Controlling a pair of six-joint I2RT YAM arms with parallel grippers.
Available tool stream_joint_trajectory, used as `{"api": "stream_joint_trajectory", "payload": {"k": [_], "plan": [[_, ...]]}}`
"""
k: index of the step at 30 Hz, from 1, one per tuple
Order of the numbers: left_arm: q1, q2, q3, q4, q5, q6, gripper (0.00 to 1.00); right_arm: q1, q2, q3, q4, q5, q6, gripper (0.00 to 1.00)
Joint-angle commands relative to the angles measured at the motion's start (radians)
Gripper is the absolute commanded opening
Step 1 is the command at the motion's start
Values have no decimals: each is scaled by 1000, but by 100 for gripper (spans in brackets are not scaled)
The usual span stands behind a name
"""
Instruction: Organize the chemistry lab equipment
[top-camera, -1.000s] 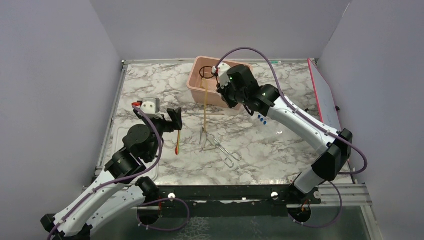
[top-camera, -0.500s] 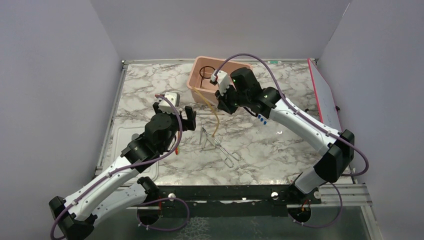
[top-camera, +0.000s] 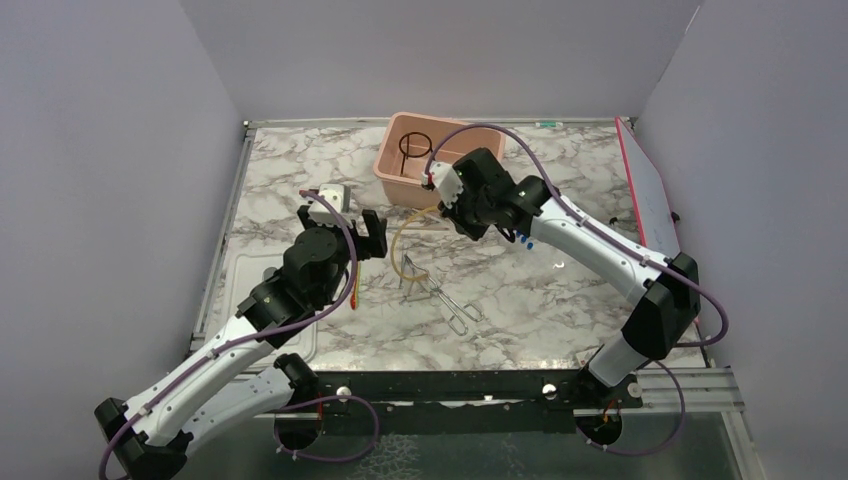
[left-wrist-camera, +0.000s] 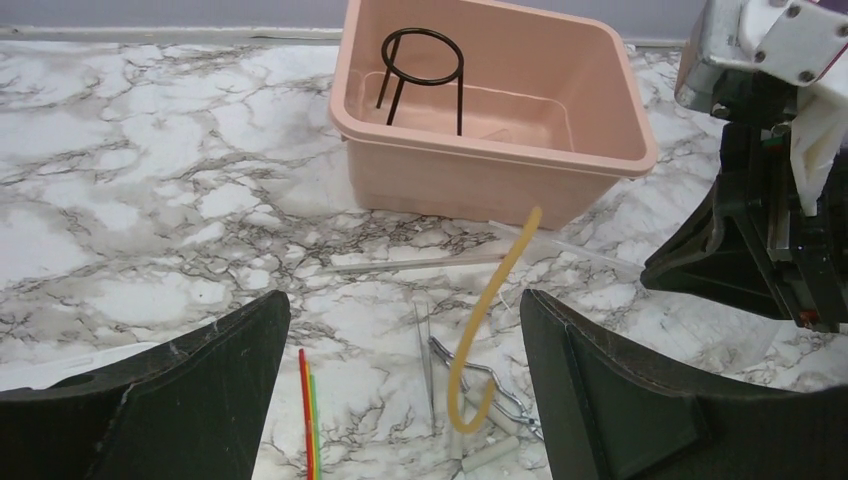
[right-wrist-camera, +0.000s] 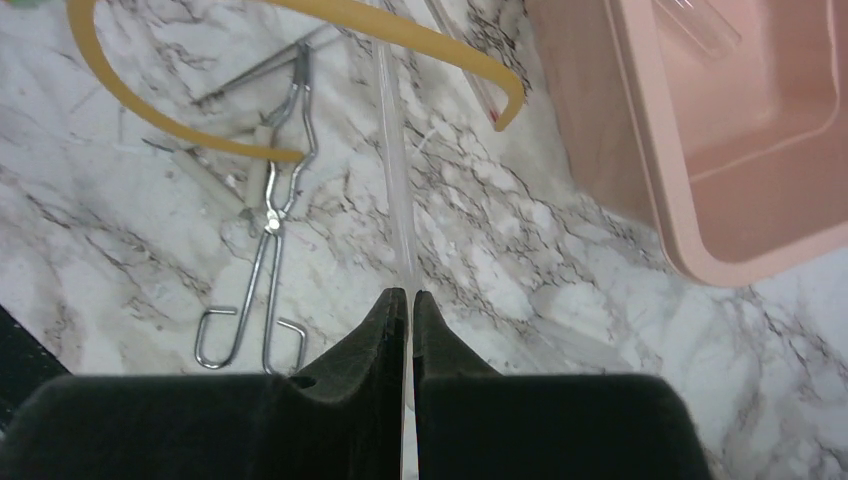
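The right gripper has its jaws pressed almost together on a thin clear rod that runs out straight ahead of the fingertips. A second ago it hung high by the tub rim. It has since dropped low in front of the pink tub. The left gripper, jaws spread wide and empty, has swung in from the left and now faces the tub across the marble table.

The tub is smooth matte plastic with a rolled rim and rounded corners. Inside it stands the black wire ring stand, a thin hoop on straight legs and one of the pieces already put away. The tan rubber tube hung straight a second ago. It has now buckled into a limp loop in the air, with its upper end just past the right fingertips and not between them. It is probably still to be boxed. The silver tongs, shiny bent wire with loop handles, lie under the tube's lower curl. The red-orange rod lies below the left jaws. The tiny blue pieces sit beside the right forearm.
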Motion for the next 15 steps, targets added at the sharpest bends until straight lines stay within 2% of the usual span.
{"api": "stream_joint_trajectory", "payload": {"k": [1, 4, 9, 12, 15], "plan": [[-1, -18, 37, 18, -47, 19, 88, 4, 12, 23, -91, 153, -55, 9], [-2, -16, 35, 18, -47, 21, 88, 5, 19, 43, -143, 185, -73, 10], [-2, -17, 31, 21, -49, 23, 88, 5, 9, 75, -203, 112, -94, 9], [-1, -18, 28, 21, -48, 22, 88, 5, -15, 73, -200, 47, -104, 9], [-2, -21, 24, 24, -49, 23, 88, 5, -35, 71, -151, 58, -101, 9]]}}
